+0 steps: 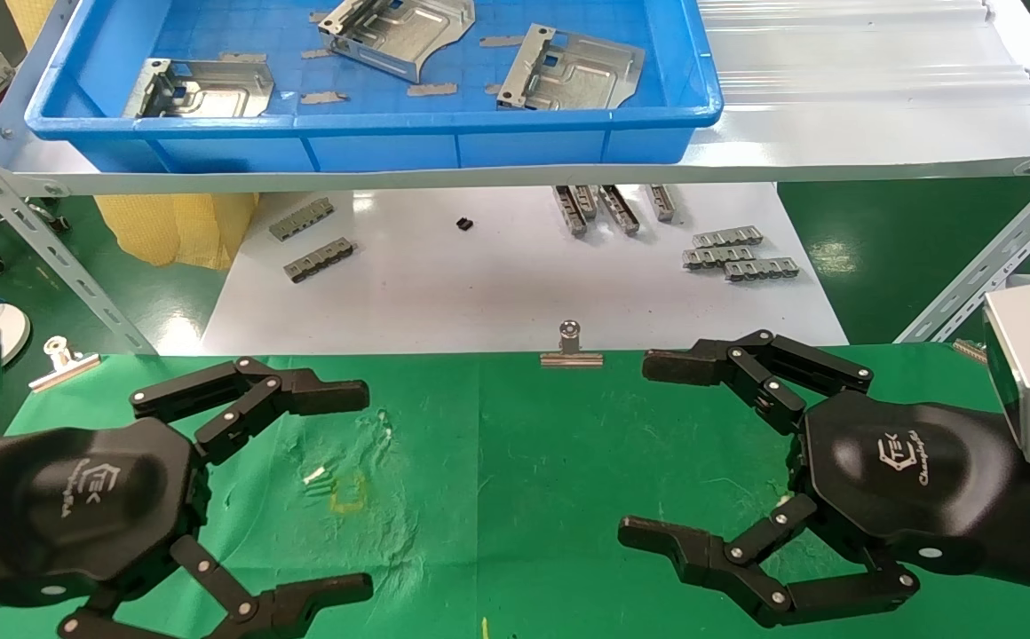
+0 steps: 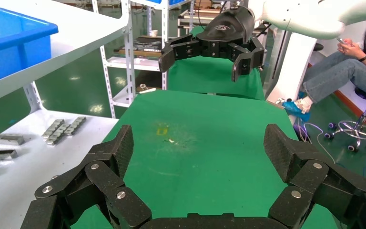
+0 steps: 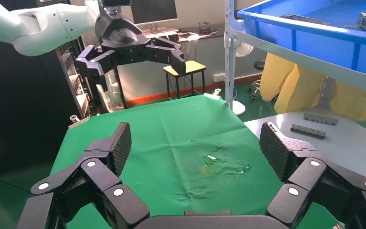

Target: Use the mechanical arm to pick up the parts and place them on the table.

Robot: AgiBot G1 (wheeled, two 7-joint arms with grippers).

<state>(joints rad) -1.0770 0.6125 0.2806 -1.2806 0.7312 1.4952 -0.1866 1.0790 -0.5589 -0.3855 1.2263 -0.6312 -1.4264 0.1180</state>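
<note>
Three silver stamped parts lie in the blue tray on the shelf: one at the left, one in the middle, one at the right. The green-clothed table bears no part. My left gripper is open and empty above the table's left side; it also shows in its wrist view and in the right wrist view. My right gripper is open and empty above the table's right side; it also shows in its wrist view and in the left wrist view.
Small grey ribbed strips lie on the white sheet beyond the table, under the shelf. Binder clips edge the cloth. A yellowish stain marks the cloth. Slotted shelf braces slant at both sides.
</note>
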